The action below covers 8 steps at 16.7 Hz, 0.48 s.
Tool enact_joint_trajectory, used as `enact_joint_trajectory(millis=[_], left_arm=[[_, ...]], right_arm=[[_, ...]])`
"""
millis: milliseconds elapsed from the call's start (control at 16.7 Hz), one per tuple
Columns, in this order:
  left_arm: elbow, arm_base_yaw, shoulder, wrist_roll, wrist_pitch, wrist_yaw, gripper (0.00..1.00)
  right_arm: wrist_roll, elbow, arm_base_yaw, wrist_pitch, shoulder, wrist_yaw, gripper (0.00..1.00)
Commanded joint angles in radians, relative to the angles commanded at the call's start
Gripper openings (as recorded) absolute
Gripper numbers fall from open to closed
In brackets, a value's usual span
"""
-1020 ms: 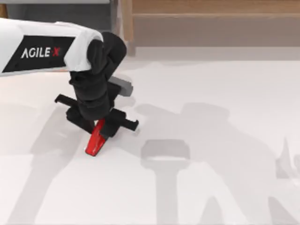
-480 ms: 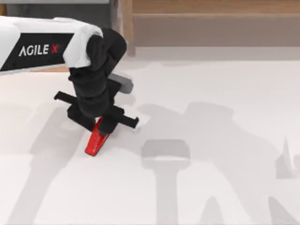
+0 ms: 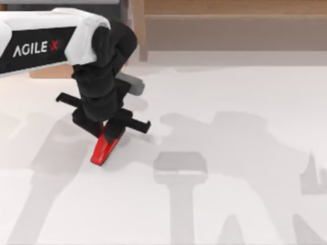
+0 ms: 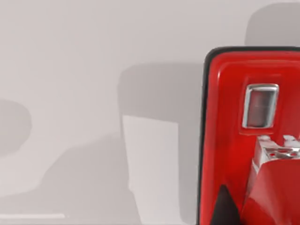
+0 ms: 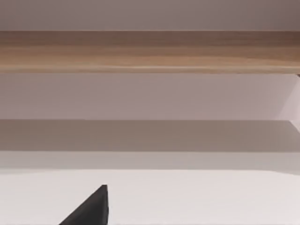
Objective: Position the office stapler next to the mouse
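Observation:
The office stapler (image 3: 103, 149) is a glossy red wedge at the left middle of the white table, narrow tip pointing toward the front. My left gripper (image 3: 110, 131) comes down over its wider end and is shut on it. Up close in the left wrist view, the stapler (image 4: 229, 117) shows a chrome plate on its red top, with a dark fingertip (image 4: 224, 208) pressed against it. The mouse is out of view. A dark fingertip (image 5: 91, 208) of my right gripper pokes into the right wrist view, above the bare table.
A wooden ledge (image 3: 230, 20) runs along the back edge of the table (image 3: 240, 127); it appears again in the right wrist view as a wooden strip (image 5: 150, 51). Grey arm shadows fall across the table's middle and right.
My left arm has shifted slightly left and toward the back, and the stapler has moved with it by a small amount.

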Motion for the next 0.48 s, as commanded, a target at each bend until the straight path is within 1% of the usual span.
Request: enact_joint_trajectory(millis=[240, 480], left_arm=[[0.024, 0.033, -0.033, 0.019, -0.007, -0.005, 0.00], [0.019, 0.145, -0.070, 0.074, -0.034, -0.019, 0.00]], right_arm=[[0.000, 0.000, 0.000, 0.000, 0.000, 0.000, 1.00], [0.000, 0.000, 0.000, 0.000, 0.000, 0.000, 1.00]])
